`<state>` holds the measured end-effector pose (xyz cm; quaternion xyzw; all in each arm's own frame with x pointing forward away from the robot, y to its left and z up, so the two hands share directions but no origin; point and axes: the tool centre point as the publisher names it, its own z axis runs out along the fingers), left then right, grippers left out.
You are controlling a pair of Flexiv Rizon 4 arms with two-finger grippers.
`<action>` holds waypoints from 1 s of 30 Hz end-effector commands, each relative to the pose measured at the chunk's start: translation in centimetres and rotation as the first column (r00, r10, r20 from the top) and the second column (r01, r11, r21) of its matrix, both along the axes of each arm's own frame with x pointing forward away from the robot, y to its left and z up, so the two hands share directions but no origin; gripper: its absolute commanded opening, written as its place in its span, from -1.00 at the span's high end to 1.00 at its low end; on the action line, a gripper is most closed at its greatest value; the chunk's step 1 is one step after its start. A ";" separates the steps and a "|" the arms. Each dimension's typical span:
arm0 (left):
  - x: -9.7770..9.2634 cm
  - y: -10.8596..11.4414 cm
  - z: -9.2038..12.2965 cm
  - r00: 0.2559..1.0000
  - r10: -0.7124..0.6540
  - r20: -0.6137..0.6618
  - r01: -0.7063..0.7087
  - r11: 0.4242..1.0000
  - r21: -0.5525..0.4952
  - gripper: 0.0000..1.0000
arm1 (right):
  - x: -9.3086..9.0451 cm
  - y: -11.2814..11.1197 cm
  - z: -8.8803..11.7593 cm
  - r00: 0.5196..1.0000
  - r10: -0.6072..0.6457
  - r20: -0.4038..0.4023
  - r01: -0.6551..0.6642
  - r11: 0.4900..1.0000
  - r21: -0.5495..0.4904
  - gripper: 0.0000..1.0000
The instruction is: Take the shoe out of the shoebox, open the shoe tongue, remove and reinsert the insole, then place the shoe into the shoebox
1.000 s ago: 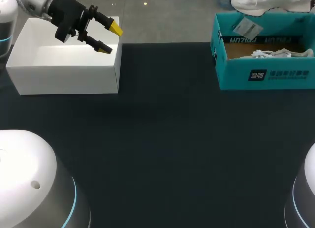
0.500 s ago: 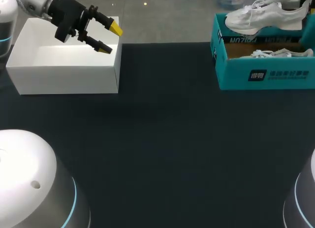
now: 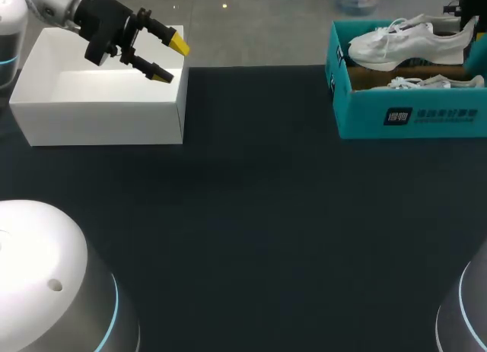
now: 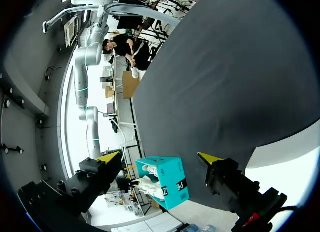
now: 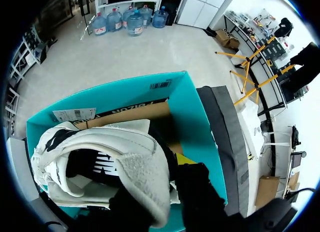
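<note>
At two o'clock above the shoebox (image 3: pixel 411 116), my right gripper (image 5: pixel 172 168) clamps the shoe (image 3: pixel 407 42), left gripper (image 3: pixel 170 60) agape; later steps seemingly ahead.

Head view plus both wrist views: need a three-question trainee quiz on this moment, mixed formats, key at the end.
1. True or false: the left gripper, up by the white box, is shut on the white shoe.
2. Multiple choice: which container has a second shoe lying inside it? A. the white box B. the teal shoebox C. neither
3. Fill in: the right gripper holds the white shoe at its ____ end.

Key: 1 false, its fingers are open and hold nothing; 2 B; 3 heel.
</note>
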<state>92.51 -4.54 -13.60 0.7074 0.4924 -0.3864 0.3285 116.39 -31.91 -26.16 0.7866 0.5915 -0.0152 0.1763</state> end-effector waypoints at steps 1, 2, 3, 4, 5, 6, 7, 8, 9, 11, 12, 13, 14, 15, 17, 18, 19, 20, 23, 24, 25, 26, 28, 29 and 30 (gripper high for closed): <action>0.0 0.0 0.0 1.000 0.000 0.001 0.000 1.000 0.002 -1.00 | 1.2 -0.6 -1.7 1.000 -0.003 -0.003 0.003 1.000 0.010 1.00; 0.0 0.0 0.0 1.000 0.000 0.001 0.000 1.000 0.002 -1.00 | 1.3 -0.8 -2.0 1.000 -0.003 -0.003 0.003 1.000 0.011 1.00; 0.0 0.0 0.0 1.000 0.000 0.001 0.000 1.000 0.002 -1.00 | 1.5 -1.0 -2.5 1.000 -0.004 -0.004 0.004 1.000 0.013 1.00; 0.0 0.0 0.0 1.000 0.000 0.001 0.000 1.000 0.002 -1.00 | 1.6 -1.1 -2.9 1.000 -0.005 -0.009 0.005 1.000 0.012 1.00; 0.0 0.0 0.0 1.000 0.000 0.001 0.000 1.000 0.002 -1.00 | 1.7 -1.2 -3.2 1.000 -0.004 -0.010 0.004 1.000 0.011 1.00; 0.0 0.0 0.0 1.000 0.000 0.001 0.000 1.000 0.002 -1.00 | 1.8 -1.2 -3.4 1.000 0.002 -0.013 -0.002 1.000 0.013 1.00; 0.0 0.0 0.0 1.000 0.000 0.001 0.000 1.000 0.002 -1.00 | 1.9 -1.3 -3.7 1.000 0.008 -0.017 -0.008 1.000 0.012 1.00; 0.0 0.0 0.0 1.000 0.000 0.001 0.000 1.000 0.002 -1.00 | 2.0 -1.3 -4.0 1.000 0.010 -0.019 -0.010 1.000 0.010 1.00; 0.0 0.0 0.0 1.000 0.000 0.001 0.000 1.000 0.002 -1.00 | 2.1 -1.4 -4.4 1.000 0.014 -0.022 -0.014 1.000 0.010 1.00; 0.0 0.0 0.0 1.000 0.000 0.001 0.000 1.000 0.002 -1.00 | 2.2 -1.5 -4.9 1.000 0.012 -0.029 -0.012 1.000 0.013 1.00; 0.0 0.0 0.0 1.000 0.000 0.001 0.000 1.000 0.002 -1.00 | 2.2 -1.5 -5.1 0.999 0.013 -0.031 -0.013 1.000 0.014 1.00; 0.0 0.0 0.0 1.000 0.000 0.001 0.000 1.000 0.002 -1.00 | 2.3 -1.5 -5.4 0.999 0.017 -0.036 -0.016 1.000 0.012 1.00; 0.0 0.0 0.0 1.000 0.000 0.001 0.000 1.000 0.002 -1.00 | 2.3 -1.5 -5.8 0.999 0.017 -0.037 -0.017 1.000 0.013 1.00; 0.0 0.0 0.0 1.000 0.000 0.001 0.000 1.000 0.002 -1.00 | 2.3 -1.5 -6.1 0.999 0.018 -0.040 -0.017 1.000 0.013 1.00; 0.0 0.0 0.0 1.000 0.000 0.001 0.000 1.000 0.002 -1.00 | 2.3 -1.6 -6.7 0.999 0.011 -0.048 -0.010 1.000 0.017 1.00; 0.0 0.0 0.0 1.000 0.000 0.001 0.000 1.000 0.002 -1.00 | 2.3 -1.6 -7.1 0.999 0.006 -0.054 -0.004 1.000 0.023 1.00; 0.0 0.0 0.0 1.000 0.000 0.001 0.000 1.000 0.002 -1.00 | 2.3 -1.6 -7.5 0.998 0.005 -0.056 -0.004 1.000 0.024 1.00; 0.0 0.0 0.0 1.000 0.000 0.001 0.000 1.000 0.002 -1.00 | 2.4 -1.6 -7.9 0.998 0.000 -0.060 0.002 1.000 0.024 1.00; 0.0 0.0 0.0 1.000 0.000 0.001 0.000 1.000 0.002 -1.00 | 2.4 -1.7 -8.7 0.997 -0.009 -0.072 0.010 1.000 0.024 1.00; 0.0 0.0 0.0 1.000 0.000 0.001 0.000 1.000 0.002 -1.00 | 2.4 -1.6 -9.0 0.997 -0.009 -0.077 0.011 1.000 0.025 1.00; 0.0 0.0 0.0 1.000 0.000 0.001 0.000 1.000 0.002 -1.00 | 2.4 -1.6 -9.1 0.997 -0.010 -0.078 0.012 1.000 0.025 1.00; 0.0 0.0 0.0 1.000 0.000 0.001 0.000 1.000 0.002 -1.00 | 2.4 -1.6 -9.3 0.996 -0.011 -0.085 0.014 1.000 0.026 1.00; 0.0 0.0 0.0 1.000 0.000 0.001 0.000 1.000 0.002 -1.00 | 2.4 -1.6 -9.4 0.996 -0.012 -0.088 0.014 1.000 0.027 1.00; 0.0 0.0 0.0 1.000 0.000 0.001 0.000 1.000 0.002 -1.00 | 2.4 -1.7 -9.4 0.996 -0.014 -0.090 0.016 0.999 0.029 1.00; 0.0 0.0 0.0 1.000 0.000 0.001 0.000 1.000 0.002 -1.00 | 2.4 -1.7 -9.4 0.996 -0.018 -0.088 0.020 0.999 0.029 1.00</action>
